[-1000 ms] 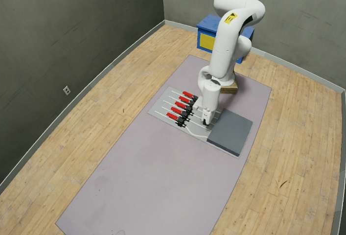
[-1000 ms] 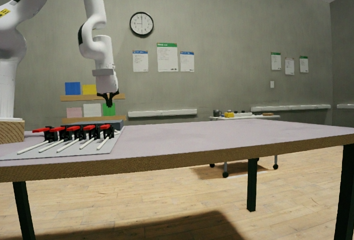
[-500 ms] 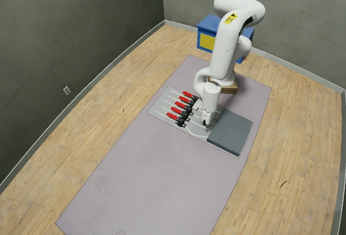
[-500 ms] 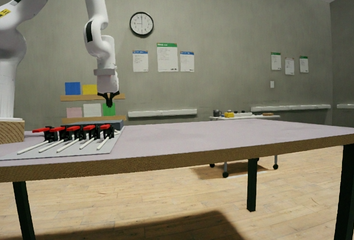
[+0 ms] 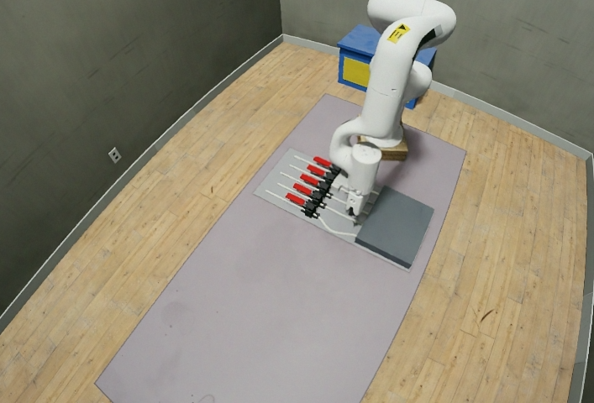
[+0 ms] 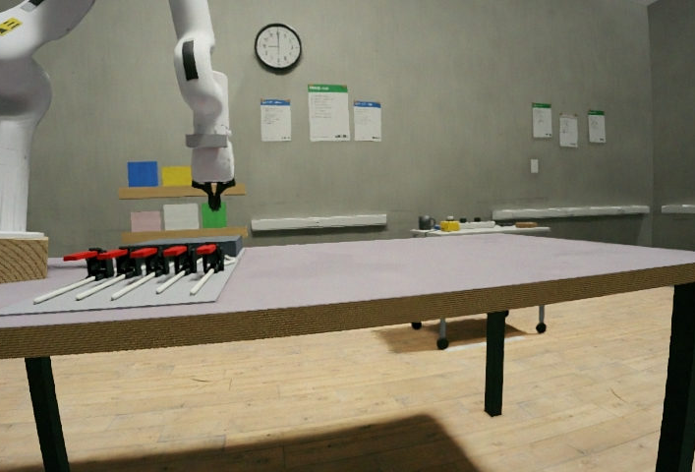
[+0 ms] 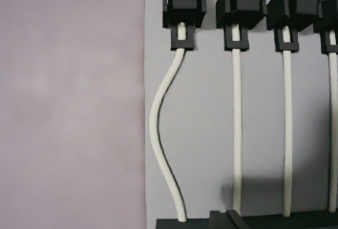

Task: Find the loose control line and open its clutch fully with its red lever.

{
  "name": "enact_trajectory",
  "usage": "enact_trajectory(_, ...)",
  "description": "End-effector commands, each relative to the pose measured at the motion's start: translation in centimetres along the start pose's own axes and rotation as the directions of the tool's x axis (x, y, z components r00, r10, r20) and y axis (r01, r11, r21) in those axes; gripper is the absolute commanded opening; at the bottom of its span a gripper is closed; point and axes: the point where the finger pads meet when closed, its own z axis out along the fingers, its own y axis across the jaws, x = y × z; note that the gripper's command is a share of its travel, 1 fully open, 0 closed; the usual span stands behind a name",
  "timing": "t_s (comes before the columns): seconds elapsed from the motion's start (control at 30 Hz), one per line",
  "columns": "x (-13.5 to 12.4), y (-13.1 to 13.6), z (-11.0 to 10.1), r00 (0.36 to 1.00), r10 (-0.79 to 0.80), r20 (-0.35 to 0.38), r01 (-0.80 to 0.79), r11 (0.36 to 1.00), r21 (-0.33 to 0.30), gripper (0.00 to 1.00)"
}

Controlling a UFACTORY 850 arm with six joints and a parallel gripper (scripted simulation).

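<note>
My gripper [image 5: 353, 212] [image 6: 214, 206] [image 7: 227, 220] is shut and empty, above the lines beside the grey console [image 5: 397, 223] [image 6: 232, 244]. The outermost line [image 5: 341, 232] [image 7: 154, 119] bows sideways between its clutch and the console. The second line [image 7: 237, 119], third line [image 7: 287, 129] and fourth line [image 7: 333, 129] run straight. The fifth is outside the wrist view. The outermost red lever [image 5: 295, 199] [image 6: 205, 249] and the other red levers lie roughly level, pointing away from the console. The outermost black clutch [image 5: 310, 209] [image 7: 183, 11] shows partly in the wrist view.
A light grey base plate [image 5: 265, 185] [image 6: 136, 307] [image 7: 200, 119] carries clutches and console on the mauve table top [image 5: 259, 285] [image 6: 415, 262]. The arm stands on a wooden block [image 5: 395, 153] [image 6: 8, 262]. A blue cabinet [image 5: 360, 38] stands behind the arm.
</note>
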Motion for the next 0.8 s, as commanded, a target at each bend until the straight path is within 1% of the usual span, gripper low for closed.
enact_trajectory(0.0, 0.0, -0.1, -0.1, 1.000, 0.001, -0.005, -0.001, 1.000, 0.000, 0.00)
enact_trajectory(0.23, 0.0, -0.1, -0.1, 1.000, 0.001, -0.005, -0.001, 1.000, 0.000, 0.00)
enact_trajectory(0.27, 0.0, -0.1, -0.1, 1.000, 0.001, -0.005, -0.001, 1.000, 0.000, 0.52)
enact_trajectory(0.33, 1.0, -0.4, 0.1, 1.000, 0.001, -0.006, -0.001, 1.000, -0.001, 0.52)
enact_trajectory(0.37, 2.1, -0.8, 0.3, 1.000, 0.001, -0.007, -0.001, 1.000, -0.002, 0.52)
enact_trajectory(0.43, 5.9, -1.7, 0.8, 1.000, 0.001, -0.008, -0.001, 1.000, -0.004, 0.52)
enact_trajectory(0.5, 5.9, -1.7, 0.8, 1.000, 0.001, -0.008, -0.001, 1.000, -0.004, 0.52)
enact_trajectory(0.53, 8.4, -2.1, 1.2, 1.000, 0.001, -0.008, -0.001, 1.000, -0.005, 0.52)
enact_trajectory(0.57, 8.4, -2.1, 1.2, 1.000, 0.001, -0.008, -0.001, 1.000, -0.005, 0.52)
enact_trajectory(0.6, 11.2, -2.4, 1.5, 1.000, 0.001, -0.009, -0.001, 1.000, -0.006, 0.52)
enact_trajectory(0.7, 11.2, -2.4, 1.5, 1.000, 0.001, -0.009, -0.001, 1.000, -0.006, 0.52)
enact_trajectory(0.73, 14.1, -2.6, 1.9, 1.000, 0.001, -0.008, -0.001, 1.000, -0.006, 0.52)
enact_trajectory(0.77, 14.1, -2.6, 1.9, 1.000, 0.001, -0.008, -0.001, 1.000, -0.006, 0.52)
